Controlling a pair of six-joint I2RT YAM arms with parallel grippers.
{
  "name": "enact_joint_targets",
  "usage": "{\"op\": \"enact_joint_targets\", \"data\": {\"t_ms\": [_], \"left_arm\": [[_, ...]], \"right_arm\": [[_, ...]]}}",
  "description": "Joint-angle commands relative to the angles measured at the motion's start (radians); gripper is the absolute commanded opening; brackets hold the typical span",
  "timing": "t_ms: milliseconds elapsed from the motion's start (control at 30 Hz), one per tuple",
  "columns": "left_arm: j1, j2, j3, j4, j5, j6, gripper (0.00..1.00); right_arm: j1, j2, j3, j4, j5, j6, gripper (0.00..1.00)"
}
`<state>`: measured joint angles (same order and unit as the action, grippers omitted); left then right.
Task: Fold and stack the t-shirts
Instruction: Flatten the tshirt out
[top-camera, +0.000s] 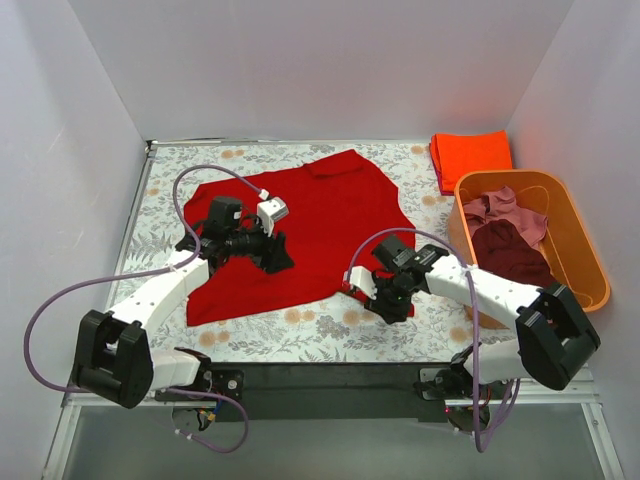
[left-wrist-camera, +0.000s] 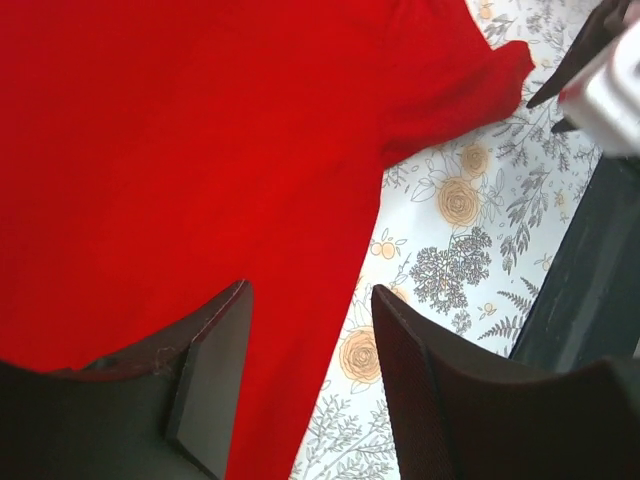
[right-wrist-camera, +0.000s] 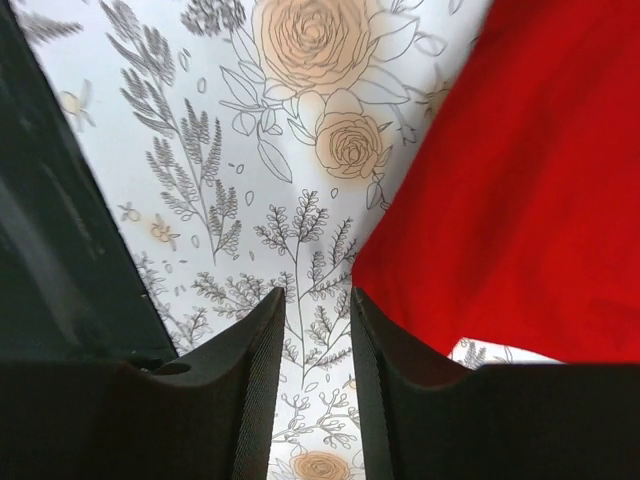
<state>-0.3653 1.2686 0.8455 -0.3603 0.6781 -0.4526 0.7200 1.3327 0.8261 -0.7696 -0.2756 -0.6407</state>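
Red t-shirt: spread open and slightly askew across the middle of the floral table cover, no fold in it yet.
Left claw: released, its jaws well apart and empty, poised over the shirt's left half close to the near hem.
Right claw: a narrow slot between the fingers, nothing in it, hanging over bare cover just beside the shirt's near right corner.
Stack so far: one orange-red shirt lies folded at the far right corner of the table, behind the orange tub.
Still waiting: a maroon shirt and a dusty pink shirt, bundled inside the tub.
Risk, missed pinch: the right fingers sit off the cloth; closing where they are would likely catch the cover or nothing at all.
Risk, uneven lift: the left claw is over the body of the shirt, not at an edge, so a grab there could bunch one layer and drag the garment crooked.
Risk, snagged cover: the table cover is soft too, and a low pinch may gather it with the hem and wrinkle the work surface.
Risk, cable: the left arm's purple cable loops above the shirt's far left part and might brush a raised fold.
Risk, crowding: a fold swung right brings cloth near the tub.
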Motion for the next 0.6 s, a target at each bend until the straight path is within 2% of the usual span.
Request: {"op": "enact_joint_targets", "data": {"t_ms": [0,167,300,367,467,500,567], "left_arm": [[0.012,-0.067,-0.032,0.027,-0.044,-0.081,0.5],[0.035,-0.118,-0.049,-0.011,-0.072,-0.08,0.51],[0.039,-0.14,-0.06,-0.025,-0.078,-0.087,0.51],[0.04,-0.143,-0.065,-0.028,-0.083,-0.087,0.52],[0.039,-0.141,-0.06,-0.032,-0.086,-0.083,0.52],[0.039,-0.141,-0.059,-0.032,-0.087,-0.083,0.52],[0.039,-0.141,-0.06,-0.035,-0.086,-0.078,0.52]], "right_arm": [[0.062,0.031,-0.039,0.134,0.127,0.056,0.4],[0.088,0.089,-0.064,0.2,0.197,0.075,0.43],[0.093,0.112,-0.084,0.259,0.252,0.085,0.36],[0.091,0.128,-0.085,0.266,0.271,0.088,0.3],[0.091,0.125,-0.085,0.268,0.323,0.092,0.13],[0.091,0.115,-0.079,0.263,0.331,0.093,0.02],[0.091,0.097,-0.07,0.245,0.329,0.092,0.01]]}}
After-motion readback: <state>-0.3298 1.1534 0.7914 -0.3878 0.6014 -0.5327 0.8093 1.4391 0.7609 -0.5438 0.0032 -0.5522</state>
